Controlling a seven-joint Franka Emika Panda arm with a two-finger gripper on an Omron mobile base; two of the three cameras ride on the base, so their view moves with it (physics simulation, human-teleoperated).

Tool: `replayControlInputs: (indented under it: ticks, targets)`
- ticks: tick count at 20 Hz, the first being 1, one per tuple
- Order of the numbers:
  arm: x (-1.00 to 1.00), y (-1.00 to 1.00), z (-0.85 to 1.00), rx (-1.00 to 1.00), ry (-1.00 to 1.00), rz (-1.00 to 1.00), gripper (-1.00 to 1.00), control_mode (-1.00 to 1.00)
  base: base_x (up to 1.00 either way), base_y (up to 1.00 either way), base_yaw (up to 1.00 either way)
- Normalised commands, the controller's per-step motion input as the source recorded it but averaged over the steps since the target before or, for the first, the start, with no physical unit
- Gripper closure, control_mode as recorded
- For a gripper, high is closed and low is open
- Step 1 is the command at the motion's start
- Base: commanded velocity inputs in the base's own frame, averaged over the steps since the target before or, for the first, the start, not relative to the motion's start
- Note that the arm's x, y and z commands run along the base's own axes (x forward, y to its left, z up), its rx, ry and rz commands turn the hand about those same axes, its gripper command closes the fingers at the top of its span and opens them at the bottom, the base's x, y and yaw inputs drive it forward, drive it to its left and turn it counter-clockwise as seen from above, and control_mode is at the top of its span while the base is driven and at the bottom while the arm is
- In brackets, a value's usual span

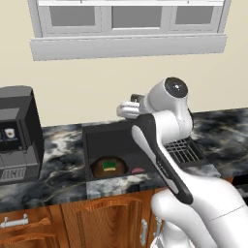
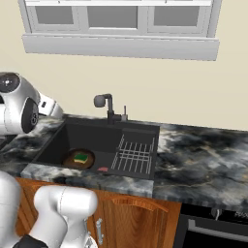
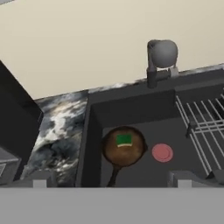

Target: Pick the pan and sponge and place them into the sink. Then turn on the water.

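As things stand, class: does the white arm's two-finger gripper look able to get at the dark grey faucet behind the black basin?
Probably yes. The open gripper hangs above the sink, and nothing stands between it and the faucet; the pan and sponge lie low in the basin.

**Surfaces and finishes at the sink**

The sink (image 2: 58, 140) is matt black; the pan (image 3: 124, 148) a dull dark brown, the sponge (image 3: 124, 140) flat green; the countertop (image 2: 203, 164) polished marbled stone; the cabinets (image 1: 53, 220) glossy wood; the faucet (image 2: 107, 107) matt grey; the rack (image 2: 135, 157) thin wire.
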Motion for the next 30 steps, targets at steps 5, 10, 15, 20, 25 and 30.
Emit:
replayControlInputs:
  ticks: [5, 10, 15, 20, 25, 30]
  targets:
    - [-0.11, -0.41, 0.06, 0.0, -0.14, 0.11, -1.0, -1.0, 0.0, 0.0, 0.0]
    - [-0.09, -0.42, 0.04, 0.0, -0.14, 0.11, -1.0, -1.0, 0.0, 0.0, 0.0]
    - [-0.08, -0.41, 0.06, 0.0, -0.15, 0.11, -1.0, -1.0, 0.0, 0.0, 0.0]
    - [-0.08, -0.41, 0.06, 0.0, -0.15, 0.11, -1.0, -1.0, 0.0, 0.0, 0.0]
    - [-0.05, -0.4, 0.04, 0.0, -0.15, 0.11, -1.0, -1.0, 0.0, 0.0, 0.0]
    - [-0.12, -0.38, 0.04, -0.02, -0.17, 0.1, -1.0, -1.0, 0.0, 0.0, 0.0]
